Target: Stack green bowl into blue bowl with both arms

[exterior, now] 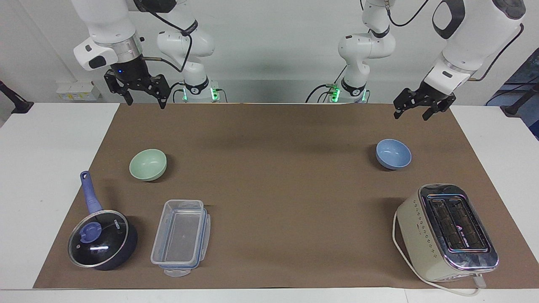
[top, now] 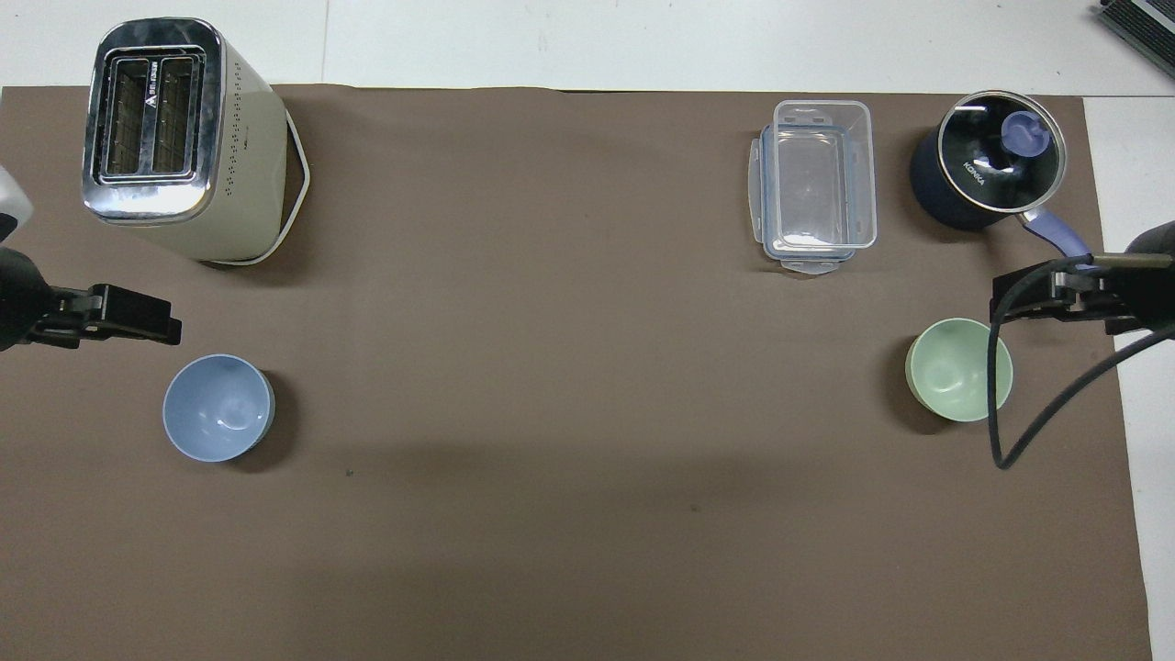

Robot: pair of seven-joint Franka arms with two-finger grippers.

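1. The right gripper (exterior: 144, 102) hangs in the air above the brown mat (exterior: 269, 189) at the right arm's end of the desk (exterior: 50, 126); its fingers (exterior: 162, 103) are spread wide and hold nothing.
2. The green bowl (exterior: 148, 164) sits upright on the mat, below those fingers, not touching them, and slightly nearer the robots than the spot they hang over.
3. The left gripper (exterior: 410, 113) hangs above the mat's edge at the left arm's end of the desk; its fingers (exterior: 427, 115) are apart and empty.
4. The blue bowl (exterior: 393, 154) sits upright on the mat, below the left fingers and clear of them.
5. The 2 bowls lie well apart, each empty, at about the same distance from the robots.
6. A lidded saucepan (exterior: 102, 240) and a clear plastic container (exterior: 181, 237) sit side by side, farther from the robots than the green bowl.
7. A cream toaster (exterior: 446, 231) stands farther from the robots than the blue bowl, at the left arm's end.
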